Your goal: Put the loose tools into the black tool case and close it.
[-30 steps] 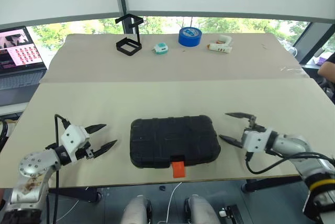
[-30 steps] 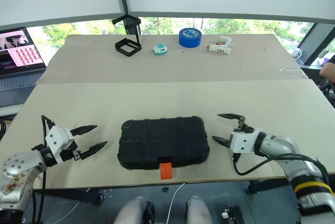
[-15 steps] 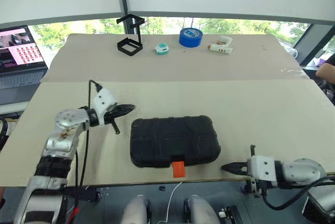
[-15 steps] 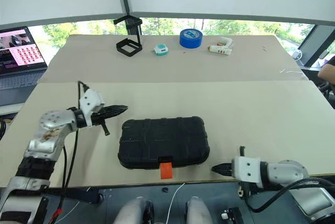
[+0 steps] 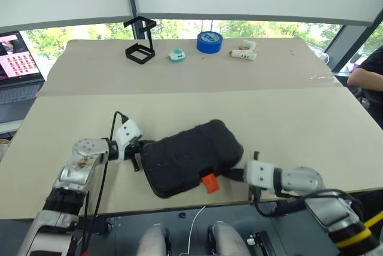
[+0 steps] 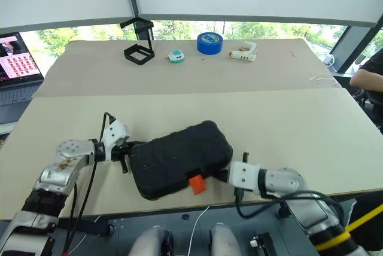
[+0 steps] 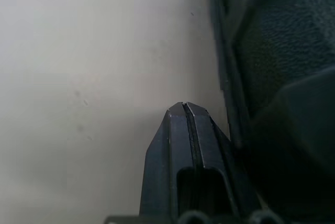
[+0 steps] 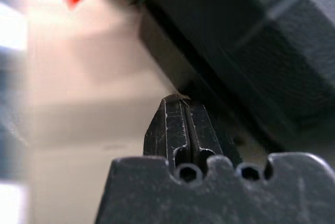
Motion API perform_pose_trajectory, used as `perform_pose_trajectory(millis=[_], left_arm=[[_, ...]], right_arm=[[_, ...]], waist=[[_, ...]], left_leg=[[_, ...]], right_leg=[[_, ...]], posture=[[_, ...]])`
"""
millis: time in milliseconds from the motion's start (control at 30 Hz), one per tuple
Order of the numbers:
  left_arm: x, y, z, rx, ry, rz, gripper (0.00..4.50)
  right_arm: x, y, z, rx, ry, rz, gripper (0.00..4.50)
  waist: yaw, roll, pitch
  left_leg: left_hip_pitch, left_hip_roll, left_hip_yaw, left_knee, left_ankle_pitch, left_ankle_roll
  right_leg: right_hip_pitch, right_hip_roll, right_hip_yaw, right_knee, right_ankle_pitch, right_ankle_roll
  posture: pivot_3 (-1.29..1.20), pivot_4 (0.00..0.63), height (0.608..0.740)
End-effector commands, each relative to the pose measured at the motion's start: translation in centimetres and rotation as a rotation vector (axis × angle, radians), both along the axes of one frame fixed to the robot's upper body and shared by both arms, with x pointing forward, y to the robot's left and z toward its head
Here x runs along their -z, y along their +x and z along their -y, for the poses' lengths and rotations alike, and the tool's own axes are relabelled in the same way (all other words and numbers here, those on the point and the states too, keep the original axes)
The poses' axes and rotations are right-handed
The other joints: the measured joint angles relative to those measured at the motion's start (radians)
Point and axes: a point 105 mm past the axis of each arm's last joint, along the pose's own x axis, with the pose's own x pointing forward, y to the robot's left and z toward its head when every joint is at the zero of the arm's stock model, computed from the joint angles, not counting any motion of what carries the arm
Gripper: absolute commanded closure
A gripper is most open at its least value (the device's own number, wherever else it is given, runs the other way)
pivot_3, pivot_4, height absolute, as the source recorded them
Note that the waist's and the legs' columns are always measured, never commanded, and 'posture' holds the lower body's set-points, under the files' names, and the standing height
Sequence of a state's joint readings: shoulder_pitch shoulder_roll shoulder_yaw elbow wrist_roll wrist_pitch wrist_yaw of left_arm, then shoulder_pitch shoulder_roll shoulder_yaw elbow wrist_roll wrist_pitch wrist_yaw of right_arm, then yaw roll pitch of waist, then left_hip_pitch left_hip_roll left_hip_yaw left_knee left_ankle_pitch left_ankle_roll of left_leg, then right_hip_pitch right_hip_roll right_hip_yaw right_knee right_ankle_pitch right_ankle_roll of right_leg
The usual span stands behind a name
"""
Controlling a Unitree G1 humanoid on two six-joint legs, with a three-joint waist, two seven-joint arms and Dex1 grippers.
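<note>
Now closed and skewed on the tabletop (image 5: 287,118), black tool case (image 5: 191,155) near the front edge, orange latch (image 5: 209,183) at its 5 o'clock. Left tool (image 7: 183,110) at the case's 9 o'clock end, fingers pressed together, apparently just touching the shell. Right tool (image 8: 177,101) at 4 o'clock beside the latch, fingers likewise together, gripping nothing.

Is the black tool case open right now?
No, the black tool case lies shut on the table, lid down, with its orange latch at the near edge.
</note>
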State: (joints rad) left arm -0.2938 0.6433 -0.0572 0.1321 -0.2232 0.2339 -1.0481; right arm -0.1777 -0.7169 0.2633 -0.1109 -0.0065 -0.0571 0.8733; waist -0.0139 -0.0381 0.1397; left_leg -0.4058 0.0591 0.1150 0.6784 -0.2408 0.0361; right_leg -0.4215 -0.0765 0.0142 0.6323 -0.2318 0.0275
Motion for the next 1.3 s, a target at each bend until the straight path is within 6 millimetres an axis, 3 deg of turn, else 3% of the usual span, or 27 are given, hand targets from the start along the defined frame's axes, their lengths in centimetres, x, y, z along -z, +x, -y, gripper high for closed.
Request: perform_pose_trajectory(millis=[33, 133, 267, 433, 500, 600, 733, 867, 933, 1167, 1300], left_arm=[[-1.2, -1.5, 0.8, -0.009, -0.074, 0.016, 4.5], [-1.1, -2.6, 1.1, -0.056, -0.117, 0.007, 4.5], [-1.6, -2.5, 0.0, -0.149, -0.139, 0.03, 4.5], [-3.8, -1.8, -2.8, -0.17, -0.103, 0.086, 4.5], [-5.9, -2.1, -2.9, -0.076, -0.122, 0.06, 4.5], [-9.0, -3.1, -0.4, 0.152, -0.144, 0.007, 4.5], [-10.0, -2.1, 4.4, 0.276, -0.171, -0.001, 4.5], [-8.1, -0.8, 9.8, 0.325, -0.148, -0.032, 4.5], [-6.8, -0.7, 11.3, 0.329, -0.101, -0.051, 4.5], [-3.4, 0.6, 12.5, 0.258, 0.051, -0.056, 4.5], [-2.0, -0.5, 12.9, 0.288, 0.08, -0.12, 4.5]], right_arm=[[-1.7, 3.5, 1.2, 0.092, 0.004, 0.11, 4.48], [-2.6, 5.8, 1.2, 0.123, 0.02, 0.166, 4.48], [-3.1, 7.5, 0.9, 0.137, 0.04, 0.19, 4.48], [-3.5, 7.6, 2.2, 0.156, 0.067, 0.175, 4.48], [-3.4, 6.6, 3.4, 0.155, 0.074, 0.141, 4.48], [-3.0, 4.7, 5.1, 0.162, 0.085, 0.088, 4.48], [-2.5, 2.8, 6.0, 0.179, 0.117, 0.039, 4.48], [-2.7, 1.0, 5.7, 0.175, 0.196, 0.049, 4.48], [-3.2, 0.3, 5.4, 0.172, 0.238, 0.063, 4.48], [-4.2, -2.1, 4.3, 0.174, 0.314, -0.032, 4.48], [-3.6, -2.6, 3.2, 0.168, 0.303, -0.076, 4.48]], waist=[[0.003, 0.001, 0.0], [0.002, 0.002, 0.002], [0.006, 0.003, 0.002], [0.005, 0.003, 0.002], [0.006, 0.003, 0.002], [0.024, 0.003, 0.003], [0.025, 0.004, 0.002], [0.024, 0.004, 0.002], [0.019, 0.004, 0.002], [0.018, 0.005, 0.001], [0.023, 0.005, 0.0]], left_leg=[[0.0, 0.0, 0.0, 0.0, 0.0, 0.0], [-0.001, 0.0, 0.001, 0.0, 0.0, 0.0], [-0.001, 0.0, 0.001, 0.0, 0.0, 0.0], [-0.001, 0.0, 0.001, 0.0, 0.0, 0.0], [-0.001, 0.0, 0.001, -0.001, 0.0, 0.0], [-0.004, -0.001, 0.002, 0.0, 0.0, 0.0], [-0.002, -0.003, 0.003, 0.0, 0.0, 0.0], [-0.002, -0.005, 0.002, 0.0, 0.0, 0.0], [-0.002, -0.006, 0.001, 0.0, 0.0, 0.0], [0.0, -0.006, -0.002, 0.0, 0.0, 0.0], [0.0, -0.007, -0.004, 0.001, 0.0, 0.0]], right_leg=[[0.0, 0.0, 0.0, 0.0, 0.0, 0.0], [-0.001, -0.001, 0.001, 0.0, 0.0, 0.0], [-0.001, 0.0, 0.0, 0.0, 0.0, 0.0], [-0.001, 0.0, -0.001, 0.001, 0.0, 0.0], [-0.001, -0.001, -0.001, 0.001, 0.0, 0.0], [-0.001, -0.001, -0.004, -0.001, 0.0, 0.0], [0.001, -0.002, -0.001, -0.002, 0.0, 0.0], [0.001, -0.001, -0.001, -0.001, 0.0, 0.002], [0.001, -0.001, 0.0, -0.001, 0.0, 0.002], [0.003, -0.001, 0.001, 0.0, 0.0, 0.002], [0.004, -0.001, 0.001, -0.001, 0.0, 0.002]], posture=[[0.0, 0.15, 0.74], [0.0, 0.15, 0.74], [0.0, 0.15, 0.74], [0.0, 0.15, 0.74], [0.0, 0.15, 0.74], [0.0, 0.15, 0.74], [0.0, 0.15, 0.74], [0.0, 0.15, 0.74], [0.0, 0.15, 0.74], [0.0, 0.15, 0.74], [0.0, 0.15, 0.74]])
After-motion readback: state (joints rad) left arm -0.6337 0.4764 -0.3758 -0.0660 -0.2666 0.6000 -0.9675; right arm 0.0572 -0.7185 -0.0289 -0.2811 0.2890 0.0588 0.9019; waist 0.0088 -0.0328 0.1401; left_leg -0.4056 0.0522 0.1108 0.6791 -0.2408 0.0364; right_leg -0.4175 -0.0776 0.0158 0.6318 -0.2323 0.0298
